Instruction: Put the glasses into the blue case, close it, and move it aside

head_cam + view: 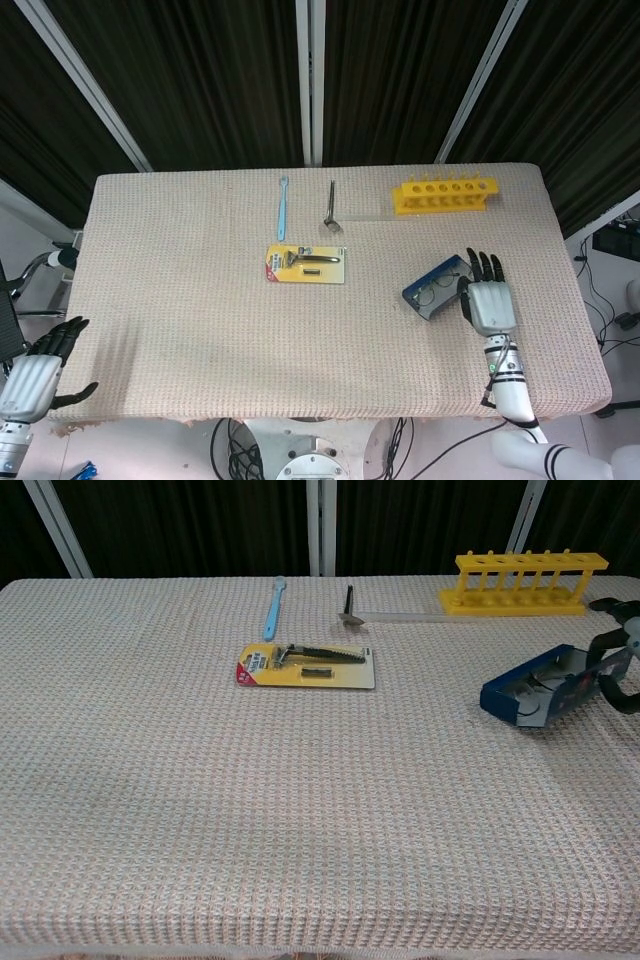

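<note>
Item: blue case [436, 286], lying open and askew near the tabletop's [200, 340] right edge, glasses [540, 685] inside. Your right robot hand [490, 300] is gripping its right end, thumb and finger closed on it; left robot hand [35, 375] idling, spread. Close the lid before sliding it.

Beige waffle-weave tablecloth [200, 300], small repeating grid pattern all over. Open rectangular case [436, 287]: dark blue outside, lighter grey-blue inside. Bright yellow plastic tube rack [445, 194], one solid colour. Flat blister card with razor [307, 264]: yellow backing, red patch at one corner, dark grey razor. Thin light-blue plastic toothbrush [283, 207]. Dark metal spoon-like tool [331, 208]. Right hand [489, 298]: silver-grey back, black fingers. Left hand [38, 372]: same silver-grey and black. Backdrop of black pleated curtains [200, 80] with white diagonal frame bars [85, 78].
</note>
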Controlling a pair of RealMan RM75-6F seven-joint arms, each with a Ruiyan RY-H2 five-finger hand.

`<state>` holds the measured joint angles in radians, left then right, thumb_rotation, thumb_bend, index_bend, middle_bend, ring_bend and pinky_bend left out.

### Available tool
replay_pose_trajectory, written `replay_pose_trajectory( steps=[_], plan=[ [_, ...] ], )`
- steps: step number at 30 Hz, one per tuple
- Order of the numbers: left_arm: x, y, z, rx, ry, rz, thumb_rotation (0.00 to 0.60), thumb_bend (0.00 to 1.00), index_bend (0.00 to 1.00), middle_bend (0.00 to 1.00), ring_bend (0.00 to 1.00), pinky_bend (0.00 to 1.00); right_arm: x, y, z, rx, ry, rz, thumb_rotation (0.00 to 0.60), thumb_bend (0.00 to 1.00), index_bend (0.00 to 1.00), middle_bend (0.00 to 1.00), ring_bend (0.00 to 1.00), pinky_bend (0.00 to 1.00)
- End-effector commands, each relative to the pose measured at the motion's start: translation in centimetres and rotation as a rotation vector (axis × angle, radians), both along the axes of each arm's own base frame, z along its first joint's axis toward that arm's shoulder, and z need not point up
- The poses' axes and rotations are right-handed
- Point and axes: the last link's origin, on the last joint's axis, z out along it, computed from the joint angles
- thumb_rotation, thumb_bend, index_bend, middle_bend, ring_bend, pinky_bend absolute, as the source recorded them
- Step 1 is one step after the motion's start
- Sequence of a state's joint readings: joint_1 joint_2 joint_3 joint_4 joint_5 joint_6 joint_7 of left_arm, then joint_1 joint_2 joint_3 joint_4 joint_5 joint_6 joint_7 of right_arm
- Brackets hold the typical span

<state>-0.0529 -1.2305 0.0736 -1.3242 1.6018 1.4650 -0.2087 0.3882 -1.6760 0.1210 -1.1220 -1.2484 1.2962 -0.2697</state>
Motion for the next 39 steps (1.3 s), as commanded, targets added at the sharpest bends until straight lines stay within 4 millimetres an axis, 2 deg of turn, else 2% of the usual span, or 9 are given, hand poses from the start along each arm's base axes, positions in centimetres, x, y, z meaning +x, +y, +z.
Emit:
replay_pose_trajectory(
  steps=[1, 4, 6, 16, 23, 32, 34, 35, 39],
  plan=[
    [0.0, 0.1, 0.0, -0.001, 0.003, -0.001, 0.564, 0.16, 0.06, 0.05, 0.08, 0.20, -2.5, 3.9, 3.4, -0.060, -0.012, -0.004, 0.600, 0.46, 0.81, 0.00, 0.00, 0.00],
    [0.1, 0.2, -0.1, -0.004, 0.004, -0.004, 0.565, 0.16, 0.06, 0.05, 0.08, 0.20, -3.5, 5.2, 4.6, -0.083, -0.007, -0.008, 0.600, 0.47, 0.82, 0.00, 0.00, 0.00],
    [0.2, 0.2, -0.2, -0.007, 0.005, -0.006, 0.566, 0.16, 0.06, 0.05, 0.08, 0.20, -4.1, 5.2, 4.7, -0.083, -0.002, -0.009, 0.600, 0.47, 0.82, 0.00, 0.00, 0.00],
    [0.3, 0.3, -0.1, -0.009, 0.009, -0.002, 0.566, 0.16, 0.06, 0.05, 0.08, 0.20, -3.5, 3.3, 1.3, -0.007, -0.013, 0.009, 0.600, 0.46, 0.82, 0.00, 0.00, 0.00],
    [0.2, 0.4, -0.2, -0.013, 0.009, 0.000, 0.568, 0.16, 0.06, 0.05, 0.08, 0.20, -3.5, 3.2, 1.0, -0.010, -0.005, 0.021, 0.600, 0.46, 0.81, 0.00, 0.00, 0.00],
    [0.1, 0.5, -0.2, -0.014, 0.011, 0.000, 0.562, 0.16, 0.06, 0.05, 0.08, 0.20, -3.2, 2.5, 0.5, -0.021, -0.011, 0.052, 0.600, 0.46, 0.75, 0.00, 0.00, 0.00],
    [0.1, 0.5, -0.2, -0.013, 0.011, 0.002, 0.563, 0.16, 0.06, 0.05, 0.08, 0.20, -3.0, 2.3, 0.2, -0.019, -0.011, 0.059, 0.600, 0.46, 0.71, 0.00, 0.00, 0.00],
    [0.0, 0.5, -0.1, -0.012, 0.010, 0.002, 0.567, 0.16, 0.06, 0.05, 0.08, 0.20, -3.0, 2.2, 0.1, -0.017, -0.008, 0.061, 0.600, 0.46, 0.63, 0.00, 0.00, 0.00],
    [0.0, 0.5, -0.1, -0.010, 0.008, 0.004, 0.562, 0.16, 0.06, 0.05, 0.08, 0.20, -2.8, 1.7, -0.3, -0.008, 0.011, 0.063, 0.600, 0.44, 0.10, 0.00, 0.00, 0.00]
  ],
)
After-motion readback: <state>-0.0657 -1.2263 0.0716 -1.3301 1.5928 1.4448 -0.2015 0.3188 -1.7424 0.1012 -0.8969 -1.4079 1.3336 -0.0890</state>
